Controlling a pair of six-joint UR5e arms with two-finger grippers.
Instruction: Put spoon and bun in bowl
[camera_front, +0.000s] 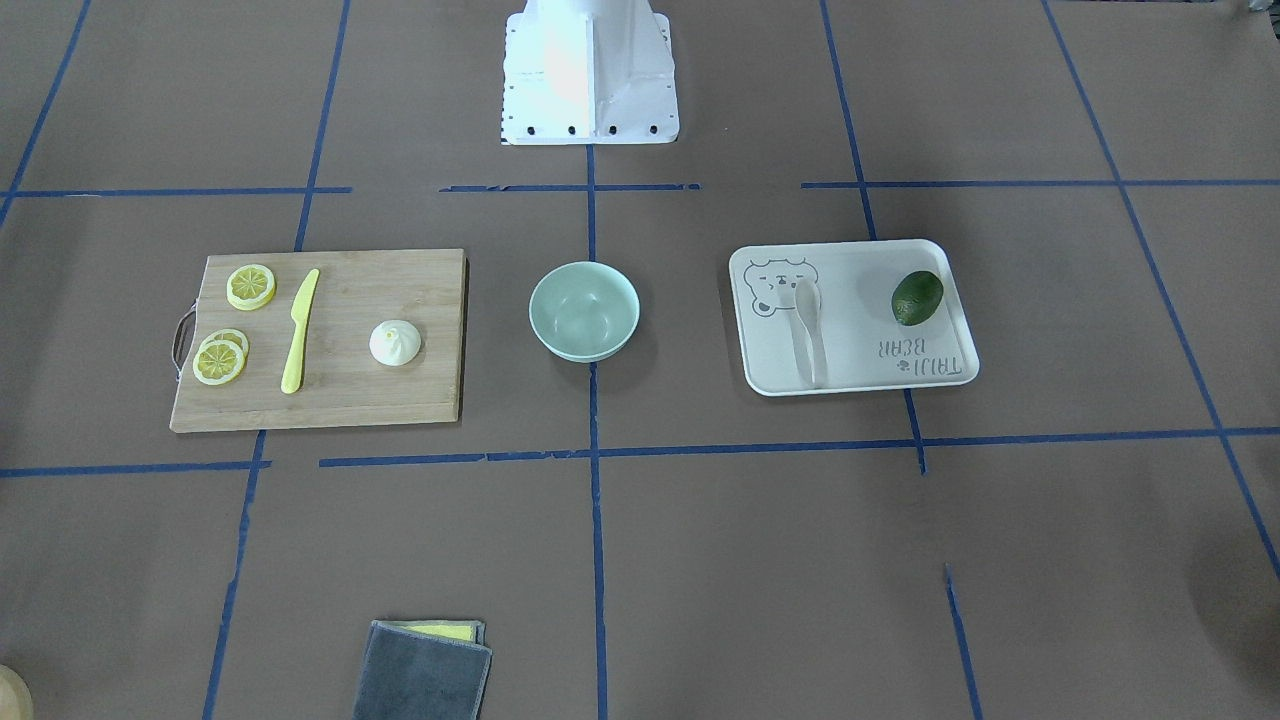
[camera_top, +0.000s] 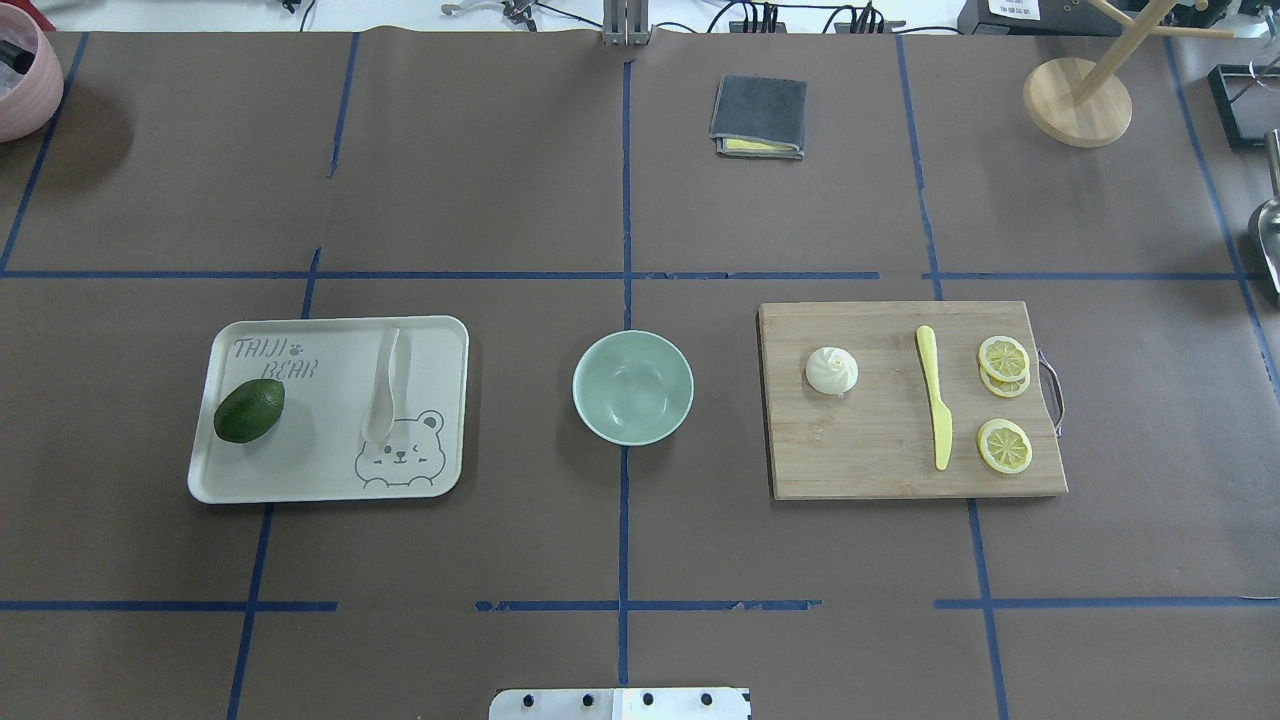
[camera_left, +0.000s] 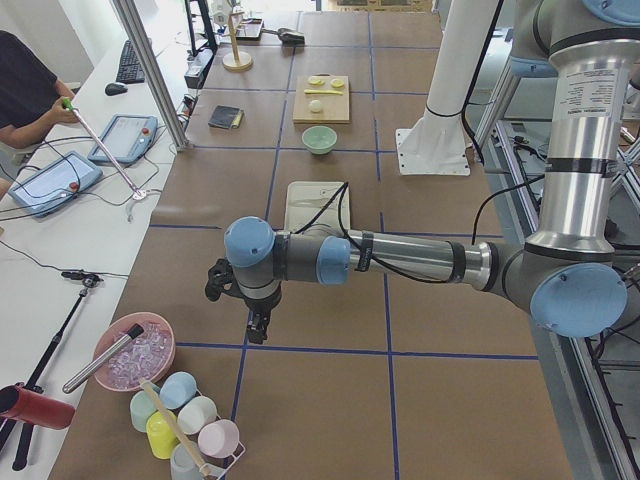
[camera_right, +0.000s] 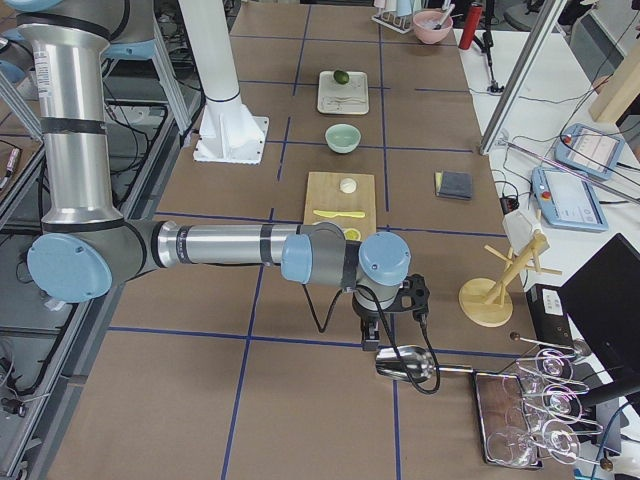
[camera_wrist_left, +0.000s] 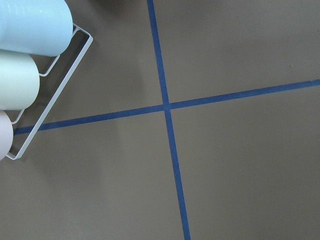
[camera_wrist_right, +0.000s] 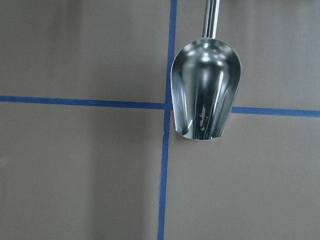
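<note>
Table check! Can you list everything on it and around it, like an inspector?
Surface: brown table, blue tape grid.
Job's things: spoon on the tray; bun on the cutting board; empty bowl between them.
Clutter: avocado on the tray; yellow knife and lemon slices on the board; grey cloth; metal scoop; cup rack.
Grippers: left gripper and right gripper hang over the table's ends; both are empty; whether the jaws are open or closed cannot be judged.
Cables: black cable loops by the right wrist.
Surroundings: operator at a side desk; wooden stand.

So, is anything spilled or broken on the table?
No, nothing stands out. The spoon lies flat on the tray, the bun sits upright on the cutting board, and the bowl stands upright and empty between them.
</note>
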